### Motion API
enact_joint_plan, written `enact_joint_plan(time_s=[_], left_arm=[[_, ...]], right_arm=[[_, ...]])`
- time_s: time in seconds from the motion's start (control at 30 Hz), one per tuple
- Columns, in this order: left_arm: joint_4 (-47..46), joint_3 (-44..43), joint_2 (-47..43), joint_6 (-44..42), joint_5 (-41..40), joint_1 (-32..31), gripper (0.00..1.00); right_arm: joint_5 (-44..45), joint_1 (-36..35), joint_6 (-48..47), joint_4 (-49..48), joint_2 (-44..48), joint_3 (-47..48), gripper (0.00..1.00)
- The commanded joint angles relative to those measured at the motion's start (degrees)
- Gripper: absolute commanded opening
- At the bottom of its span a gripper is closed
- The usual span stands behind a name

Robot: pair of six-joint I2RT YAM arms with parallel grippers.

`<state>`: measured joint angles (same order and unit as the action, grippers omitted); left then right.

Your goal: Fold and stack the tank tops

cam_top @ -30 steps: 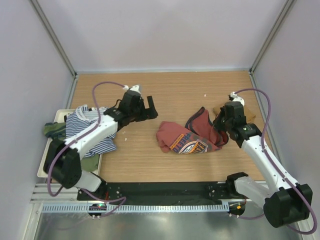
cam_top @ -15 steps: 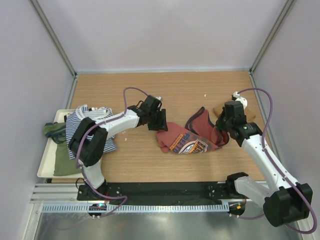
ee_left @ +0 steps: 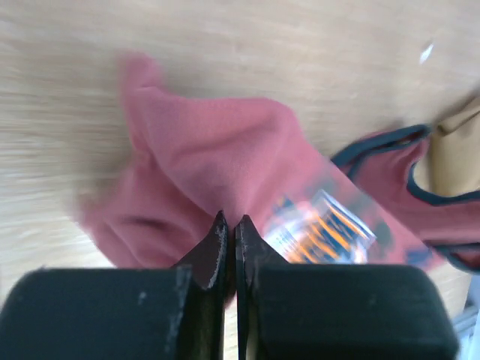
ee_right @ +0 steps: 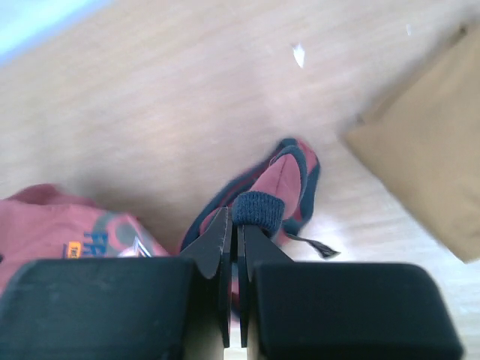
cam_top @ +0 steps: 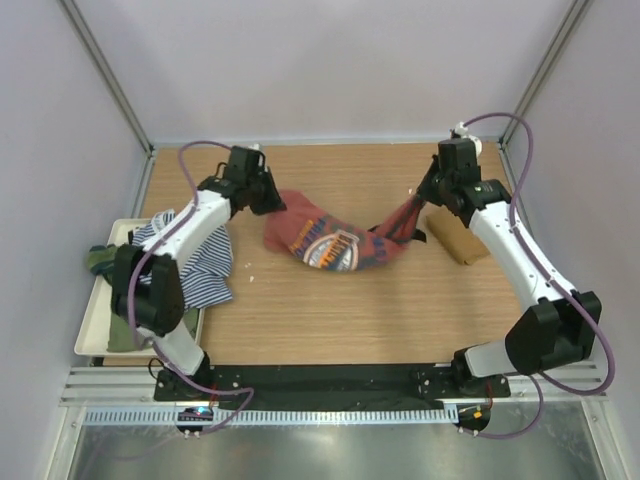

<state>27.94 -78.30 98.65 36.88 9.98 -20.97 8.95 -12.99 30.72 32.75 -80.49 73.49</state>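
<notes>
Rust-red cloth tank top with navy trim and round chest graphic (cam_top: pixel 330 245) slung between 2 arms, mid-table, middle sagging low. Left gripper (ee_left: pixel 229 225) pinched tight on red body fabric. Right gripper (ee_right: pixel 234 217) clamped on navy-edged strap. Folded tan-brown top (cam_top: pixel 455 240) just beside right arm.

Risk: thin pinch slips under tension, top drops crumpled. Trailing strap may snag tan fold.

I count four tank tops from here: one rust-red tank top (cam_top: pixel 325 240), one tan tank top (cam_top: pixel 456 236), one striped tank top (cam_top: pixel 196 266) and one olive tank top (cam_top: pixel 104 261). I also see one white tray (cam_top: pixel 89 332) and one tabletop (cam_top: pixel 350 320).
</notes>
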Motion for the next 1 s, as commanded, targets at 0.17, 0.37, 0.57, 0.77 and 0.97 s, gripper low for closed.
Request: enact_joint_plan(time_s=[0.17,0.37,0.57,0.77,0.97], left_arm=[[2.2,19.73,-36.14,2.74,-19.21,-18.56,0.03],[7.63,38.83,-45.82,11.97,-19.45,-26.65,0.49],[13.36,35.59,-46.54,13.92,-27.02,-29.39,0.88],[12.93,30.06,-41.71,12.52,-33.79,-28.95,0.97],[10.99,23.9,-30.9,8.91,-34.23,-24.92,0.97]], right_arm=[[6.6,0.87,7.77,4.25,20.61,-9.91,0.01],[5.64,0.95,13.58,3.55,38.98,-36.55,0.46],[4.68,0.95,9.98,1.28,44.55,-37.12,0.7],[-7.86,0.87,1.54,-4.79,24.73,-31.76,0.52],[-11.78,-5.45,-2.67,-7.36,12.3,-25.0,0.51]])
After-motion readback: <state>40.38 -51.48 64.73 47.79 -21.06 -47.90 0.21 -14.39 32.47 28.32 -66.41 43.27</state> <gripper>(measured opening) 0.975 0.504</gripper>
